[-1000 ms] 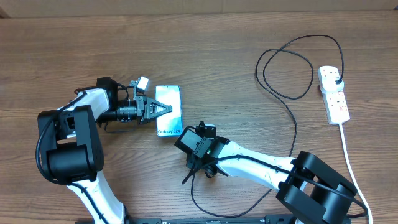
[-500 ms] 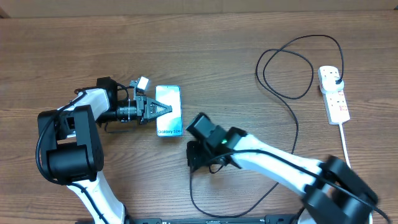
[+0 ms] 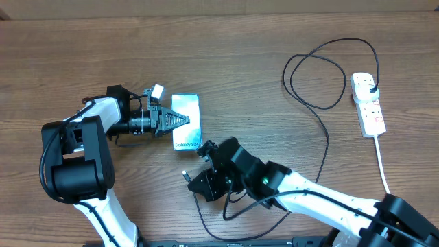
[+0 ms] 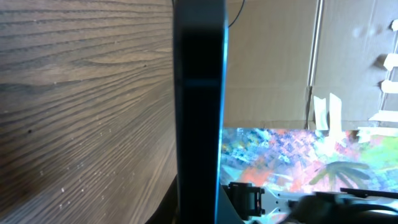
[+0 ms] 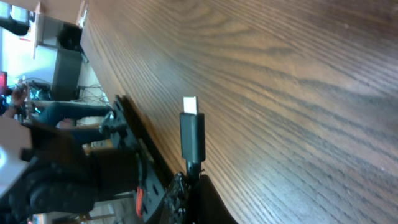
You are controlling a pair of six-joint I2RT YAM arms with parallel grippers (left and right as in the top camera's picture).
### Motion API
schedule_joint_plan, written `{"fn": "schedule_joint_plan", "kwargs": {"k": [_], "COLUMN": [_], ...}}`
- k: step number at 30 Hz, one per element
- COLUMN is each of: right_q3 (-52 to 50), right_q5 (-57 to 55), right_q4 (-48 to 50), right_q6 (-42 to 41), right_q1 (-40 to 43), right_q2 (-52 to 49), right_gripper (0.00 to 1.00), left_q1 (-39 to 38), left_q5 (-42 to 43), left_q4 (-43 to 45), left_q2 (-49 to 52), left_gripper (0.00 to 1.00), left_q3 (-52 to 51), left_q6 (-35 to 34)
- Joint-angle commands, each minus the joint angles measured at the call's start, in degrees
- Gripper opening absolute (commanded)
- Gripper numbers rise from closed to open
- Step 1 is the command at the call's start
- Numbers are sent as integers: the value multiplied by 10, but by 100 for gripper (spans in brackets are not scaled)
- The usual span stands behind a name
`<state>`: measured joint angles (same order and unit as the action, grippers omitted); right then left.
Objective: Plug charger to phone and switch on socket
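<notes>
Charger [image 5: 191, 127] connector pinched tight in my right gripper [image 3: 195, 182]; left gripper [image 3: 180, 120] clamped on phone [image 3: 189, 134]. I lift connector off the table, tip not yet at phone end.

Bare brown wooden tabletop [image 3: 103, 48] is lying open across the far left and centre, while the thin black charger cable [image 3: 326, 140] is looping across the right half, standing between the middle and the white elongated power strip [image 3: 368, 104].
</notes>
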<state>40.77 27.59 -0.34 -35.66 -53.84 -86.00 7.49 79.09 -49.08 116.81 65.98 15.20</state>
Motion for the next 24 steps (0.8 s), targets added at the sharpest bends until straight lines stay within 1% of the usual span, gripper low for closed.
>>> {"fn": "schedule_joint_plan", "kwargs": {"k": [1, 3, 5, 13, 17, 21, 24], "right_q3": [-61, -94, -106, -106, -106, -106, -106], "right_q5": [-65, -81, -79, -81, -81, -81, -83], "right_q4": [88, 155, 191, 199, 215, 231, 242], "right_q6": [-56, -74, -76, -74, -74, -48, -48], "right_q1": [1, 1, 1, 1, 1, 1, 1], "right_q2": [1, 1, 1, 1, 1, 1, 1], "right_gripper": [4, 4, 4, 4, 4, 4, 4], "left_q1": [-4, -4, -4, -4, -4, -4, -4], "left_q5": [49, 49, 49, 50, 50, 50, 50], "left_q4": [-3, -3, -3, -3, -4, -4, -4], "left_q2": [2, 2, 2, 2, 2, 2, 2], "left_gripper": [4, 4, 4, 4, 4, 4, 5], "left_q3": [-1, -1, -1, -1, -1, -1, -1], "left_q6": [9, 9, 9, 8, -11, -11, -11]}}
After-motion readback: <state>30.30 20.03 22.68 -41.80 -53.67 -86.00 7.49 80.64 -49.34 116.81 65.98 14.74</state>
